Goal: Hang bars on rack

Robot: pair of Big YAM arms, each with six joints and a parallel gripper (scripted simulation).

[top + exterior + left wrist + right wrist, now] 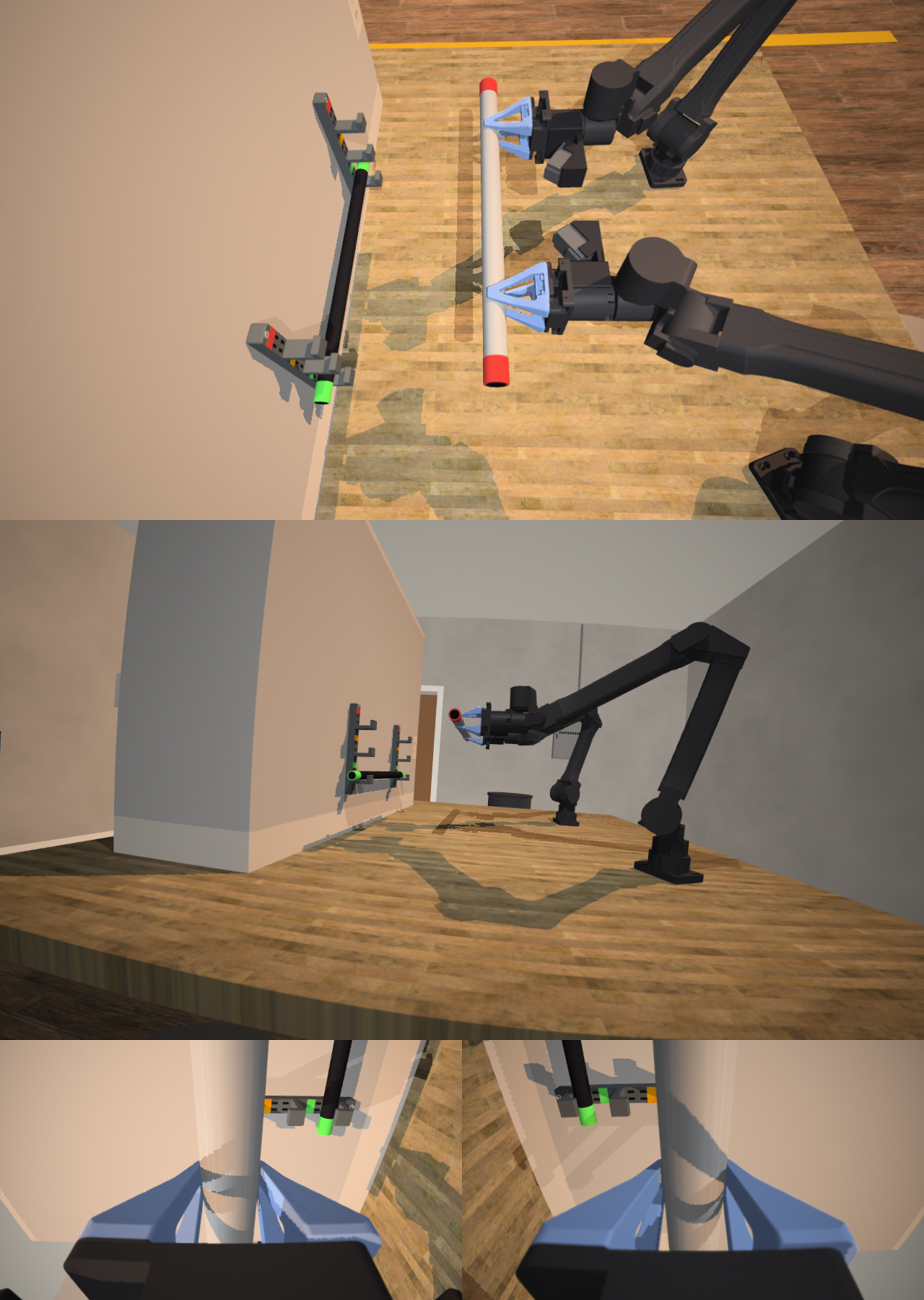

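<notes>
The pale bar with red ends [491,213] [231,1112] [696,1130] is held in the air, clear of the rack and about parallel to it. My left gripper [494,294] [229,1170] is shut on it towards the near end in the top view, my right gripper [489,123] [694,1169] towards the far end. The black bar with green ends [345,258] [381,774] [336,1076] [577,1076] lies across the lowest pair of rack arms, below green labels. The top pair, with red labels [271,337], and the middle pair, with orange labels [268,1106] [651,1095], are empty.
The rack's two uprights [352,720] [395,742] are fixed to the beige wall [161,226] [323,649]. The wooden table [581,414] [452,965] lies below the held bar. Open air separates the held bar from the rack arms.
</notes>
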